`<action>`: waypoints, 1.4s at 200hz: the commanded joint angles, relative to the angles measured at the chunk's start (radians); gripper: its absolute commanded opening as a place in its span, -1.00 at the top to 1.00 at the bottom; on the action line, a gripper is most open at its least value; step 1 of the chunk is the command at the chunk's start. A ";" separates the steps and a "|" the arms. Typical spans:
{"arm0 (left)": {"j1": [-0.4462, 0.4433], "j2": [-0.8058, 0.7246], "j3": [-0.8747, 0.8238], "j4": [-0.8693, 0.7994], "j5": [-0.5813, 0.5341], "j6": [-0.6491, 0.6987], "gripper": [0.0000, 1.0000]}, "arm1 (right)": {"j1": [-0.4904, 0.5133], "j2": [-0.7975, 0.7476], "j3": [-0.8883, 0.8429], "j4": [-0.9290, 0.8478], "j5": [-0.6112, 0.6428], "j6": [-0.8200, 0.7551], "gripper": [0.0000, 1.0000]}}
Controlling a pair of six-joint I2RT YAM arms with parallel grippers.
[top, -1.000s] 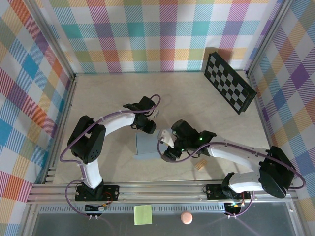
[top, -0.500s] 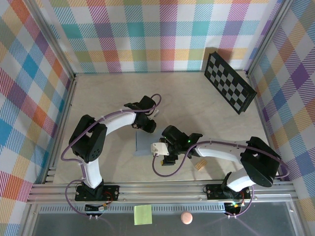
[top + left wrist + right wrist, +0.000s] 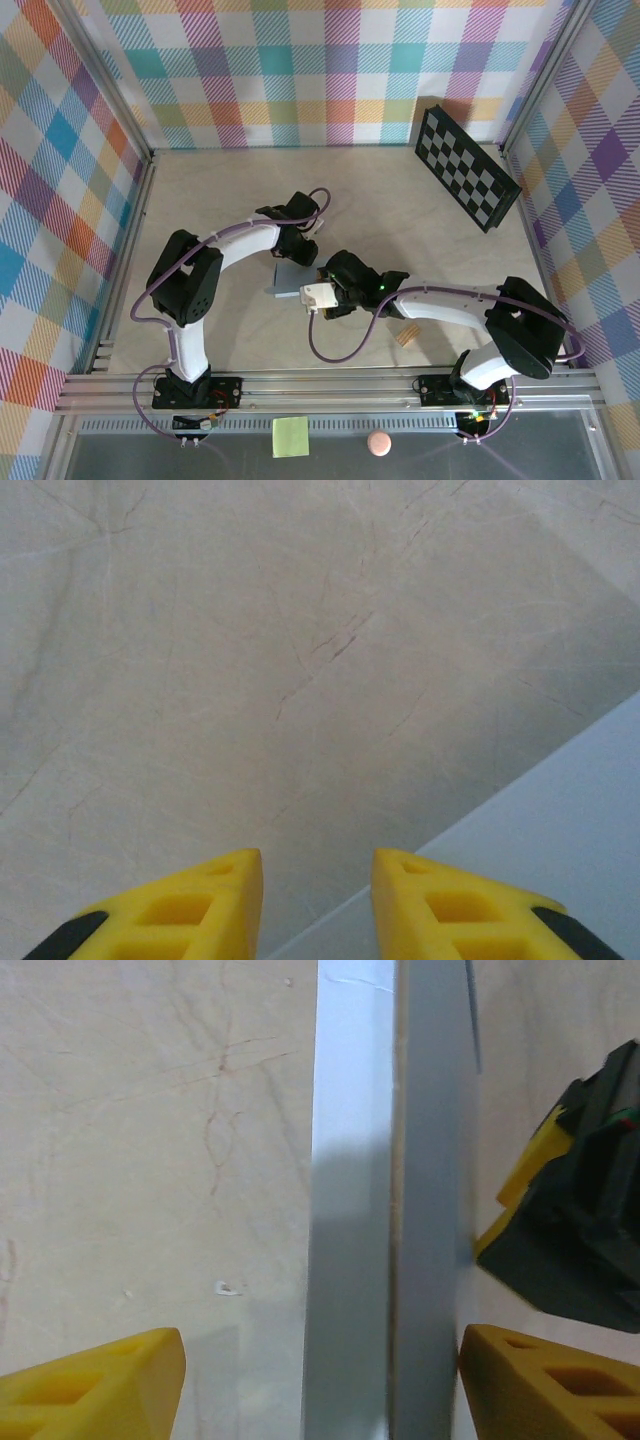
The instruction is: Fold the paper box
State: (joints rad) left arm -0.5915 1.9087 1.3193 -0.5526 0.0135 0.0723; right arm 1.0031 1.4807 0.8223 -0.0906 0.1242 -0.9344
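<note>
From above, your paper box [image 3: 288, 281] sits mid-table [image 3: 220, 190]. At your left wrist, the left gripper [image 3: 317, 885] has its jaws slightly apart, gripping nothing, with the box at lower right. At your right wrist, the right gripper [image 3: 322, 1345] has its jaws wide, straddling the box without clamping it.

Grey paper box [image 3: 284, 281] on beige table [image 3: 400, 200].

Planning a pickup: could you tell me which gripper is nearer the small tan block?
Right. The right gripper sits left of the block, at the paper box; the left gripper is farther, beyond the box.
</note>
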 commanded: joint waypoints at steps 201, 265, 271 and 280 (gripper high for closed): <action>0.002 -0.068 0.028 -0.125 -0.028 0.023 0.32 | -0.076 0.059 0.190 -0.111 -0.023 -0.080 0.24; 0.069 -0.376 -0.061 -0.112 -0.082 -0.052 0.28 | -0.099 0.055 0.320 -0.351 -0.070 -0.012 0.34; 0.081 -0.413 -0.074 -0.109 -0.078 -0.064 0.28 | -0.103 0.056 0.335 -0.376 -0.080 -0.009 0.34; 0.103 -0.468 -0.093 -0.103 -0.067 -0.079 0.28 | -0.114 0.063 0.359 -0.410 -0.100 -0.001 0.34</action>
State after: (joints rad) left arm -0.5396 1.5658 1.2739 -0.6327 -0.0395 0.0467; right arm 0.9081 1.5570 1.1107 -0.3717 0.0925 -0.9768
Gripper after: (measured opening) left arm 0.361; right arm 0.334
